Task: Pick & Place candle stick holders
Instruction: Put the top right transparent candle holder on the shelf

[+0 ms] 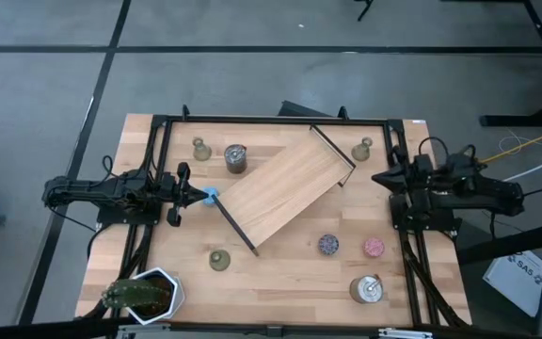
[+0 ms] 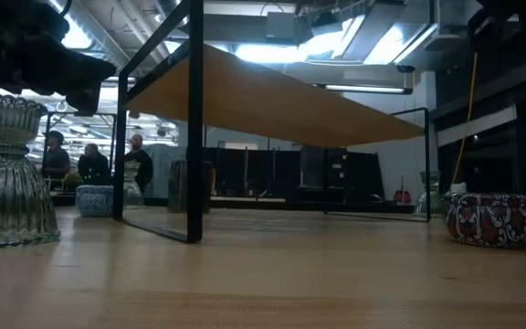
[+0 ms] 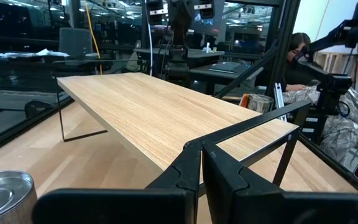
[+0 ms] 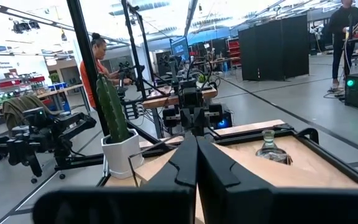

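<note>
Bench — a wooden top inside a black frame, and I am looking over it with nothing of the task begun, as far as I can judge. The angled wooden shelf on black legs is sitting across the middle, bare on top.

My two arms are at the bench's sides. My left end effector is hanging at the left edge, fingers pressed together and gripping nothing; a small blue thing is lying just beside its tip. My right end effector is moving at the right edge, likewise pinched closed and empty.

All three candle stick holders are standing apart on the bench, none lifted:
- far-left holder — near the far edge, just beside a round tin
- far-right holder — near the far right corner, beyond the shelf's end
- near holder — toward the near edge, left of centre, near the potted cactus

Each is standing upright on its wide base, narrow neck pointing straight up, so the long axis is running vertical. From above only the near one is showing as a round disc with a small centre.

So I am judging everything left — all three picks and places. Where they are meant to go, I cannot tell.
</note>
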`<action>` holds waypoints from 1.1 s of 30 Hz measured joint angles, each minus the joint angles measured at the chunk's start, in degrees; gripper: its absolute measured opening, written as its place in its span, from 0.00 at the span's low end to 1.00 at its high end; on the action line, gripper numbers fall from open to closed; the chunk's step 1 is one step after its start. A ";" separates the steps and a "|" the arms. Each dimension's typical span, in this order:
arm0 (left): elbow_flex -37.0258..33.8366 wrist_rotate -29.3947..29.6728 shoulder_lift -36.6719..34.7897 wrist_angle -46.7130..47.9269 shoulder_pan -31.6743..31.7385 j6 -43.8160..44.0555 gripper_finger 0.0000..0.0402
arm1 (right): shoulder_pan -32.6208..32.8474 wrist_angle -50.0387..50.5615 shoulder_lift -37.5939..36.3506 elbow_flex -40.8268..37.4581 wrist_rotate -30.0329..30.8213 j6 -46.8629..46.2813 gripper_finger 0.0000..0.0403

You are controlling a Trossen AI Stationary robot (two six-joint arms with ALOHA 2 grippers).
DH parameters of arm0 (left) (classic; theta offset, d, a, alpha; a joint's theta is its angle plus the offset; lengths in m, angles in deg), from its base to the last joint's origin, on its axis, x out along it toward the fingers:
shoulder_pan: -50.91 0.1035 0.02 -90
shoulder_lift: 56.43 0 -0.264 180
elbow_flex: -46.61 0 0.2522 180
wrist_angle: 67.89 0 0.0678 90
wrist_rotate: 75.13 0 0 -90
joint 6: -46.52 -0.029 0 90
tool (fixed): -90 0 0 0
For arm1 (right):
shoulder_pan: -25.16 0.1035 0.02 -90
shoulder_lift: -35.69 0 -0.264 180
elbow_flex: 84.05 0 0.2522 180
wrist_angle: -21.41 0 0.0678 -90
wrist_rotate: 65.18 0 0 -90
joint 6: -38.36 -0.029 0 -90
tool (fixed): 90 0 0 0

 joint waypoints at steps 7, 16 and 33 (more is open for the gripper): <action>0.00 0.00 0.00 -0.02 -0.01 0.00 0.03 | -0.02 0.68 4.57 5.71 0.00 0.00 0.01; 0.00 0.00 0.00 -0.04 0.00 -0.01 0.03 | 0.00 1.01 11.17 12.95 0.50 0.33 0.01; 0.00 0.00 0.00 -0.04 0.01 -0.01 0.03 | -0.02 1.34 17.27 18.58 3.00 0.48 0.01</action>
